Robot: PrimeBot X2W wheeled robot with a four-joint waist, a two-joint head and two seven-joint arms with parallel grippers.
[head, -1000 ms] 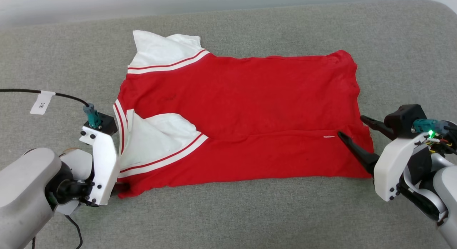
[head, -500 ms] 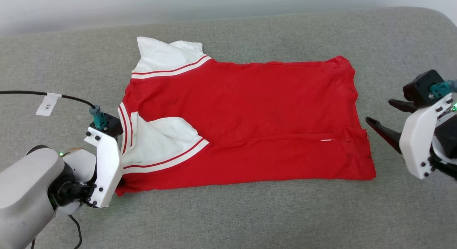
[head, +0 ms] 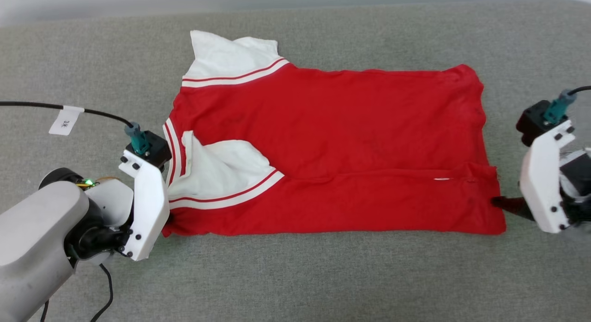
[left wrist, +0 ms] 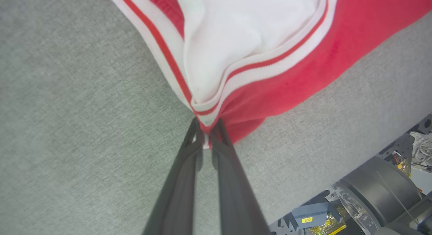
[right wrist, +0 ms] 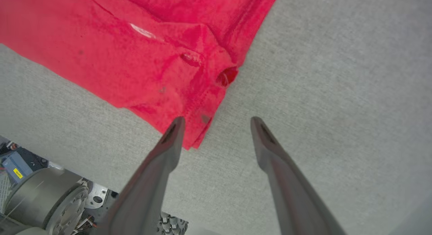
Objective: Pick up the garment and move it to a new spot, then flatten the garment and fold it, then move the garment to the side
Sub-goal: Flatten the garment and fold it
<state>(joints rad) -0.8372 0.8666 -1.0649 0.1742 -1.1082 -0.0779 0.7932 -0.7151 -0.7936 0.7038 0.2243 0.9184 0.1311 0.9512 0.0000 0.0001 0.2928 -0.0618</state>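
Left fingers [left wrist: 229,181] pinch the garment [head: 351,142] at its striped corner, right fingers [right wrist: 168,144] spread

Garment [head: 351,142]: matt knit cloth; surface [head: 295,276]: rough woven fabric.

This looks like a robot test room, a kind of lab, not a home. The counter [head: 295,276] is wide and covered in plain grey cloth. A bare pale wall [head: 92,3] runs behind it. A black cable [head: 97,113] with a small white paper tag [head: 66,121] hangs over the cloth and runs to a pale robot arm [head: 32,239], where a tiny green light [head: 86,182] glows. Past the counter's edge, the left wrist view shows a round grey metal base [left wrist: 371,191], a tangle of pale wires [left wrist: 420,152] and a grey box with a yellow sticker [left wrist: 306,220]. The red shirt [head: 323,142] is a homely thing, spread out on the cloth.
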